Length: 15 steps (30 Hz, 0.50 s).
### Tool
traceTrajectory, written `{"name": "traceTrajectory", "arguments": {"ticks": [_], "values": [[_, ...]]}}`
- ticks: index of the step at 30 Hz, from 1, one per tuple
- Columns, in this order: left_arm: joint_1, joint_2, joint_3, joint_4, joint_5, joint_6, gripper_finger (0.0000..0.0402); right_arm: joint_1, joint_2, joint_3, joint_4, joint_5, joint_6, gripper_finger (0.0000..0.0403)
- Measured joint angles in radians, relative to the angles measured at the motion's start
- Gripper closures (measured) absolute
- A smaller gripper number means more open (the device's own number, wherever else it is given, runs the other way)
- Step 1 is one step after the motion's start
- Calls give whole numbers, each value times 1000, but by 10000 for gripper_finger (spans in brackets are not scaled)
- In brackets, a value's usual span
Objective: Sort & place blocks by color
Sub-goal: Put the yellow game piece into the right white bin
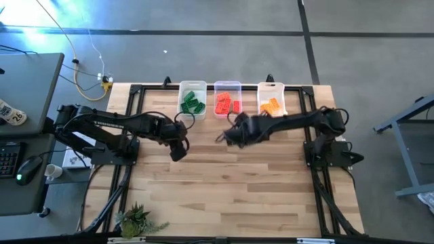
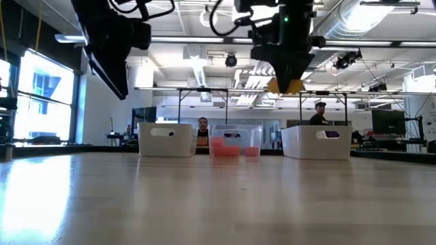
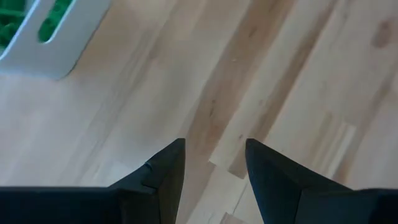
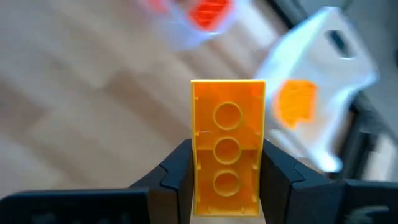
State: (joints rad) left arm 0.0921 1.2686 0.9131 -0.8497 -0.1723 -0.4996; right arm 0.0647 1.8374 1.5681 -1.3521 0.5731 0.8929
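Note:
My right gripper (image 1: 227,137) hangs above the table's middle, near side of the red bin, shut on an orange brick (image 4: 227,146). In the low view the brick (image 2: 287,86) shows at its fingertips, high above the tabletop. My left gripper (image 1: 178,150) is open over bare wood (image 3: 214,155), near side of the green bin. Green bricks (image 1: 192,103) lie in the left bin, red bricks (image 1: 227,103) in the middle clear bin, orange bricks (image 1: 271,106) in the right bin. No loose brick shows on the table. My right gripper pinches the orange brick between its two fingers, one on each long side (image 4: 194,168). The brick's hollow underside faces the wrist camera and its free end (image 4: 227,87) sticks out past the fingertips. The fingers point down and the brick is lifted clear of the table.
The three bins stand in a row along the table's far edge: green bin (image 3: 43,31), red bin (image 4: 205,15), orange bin (image 4: 311,106). A small plant (image 1: 135,220) lies at the near left corner. People (image 2: 203,126) show in the room beyond the table.

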Motion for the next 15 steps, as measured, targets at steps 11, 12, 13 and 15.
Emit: {"name": "traceTrajectory", "arguments": {"ticks": [11, 12, 13, 15], "values": [[31, 0, 0, 74, 180, 189, 245, -348, -15, -47, -89, 27, -174, 296], [39, 0, 0, 75, 194, 201, 245, -383, -15, -62, -75, 19, -201, 296], [45, 0, 0, 77, 207, 213, 245, -417, -15, -80, -56, 11, -228, 296], [57, 0, 0, 88, 221, 232, 245, -480, -15, -112, -6, -9, -288, 296]]}}
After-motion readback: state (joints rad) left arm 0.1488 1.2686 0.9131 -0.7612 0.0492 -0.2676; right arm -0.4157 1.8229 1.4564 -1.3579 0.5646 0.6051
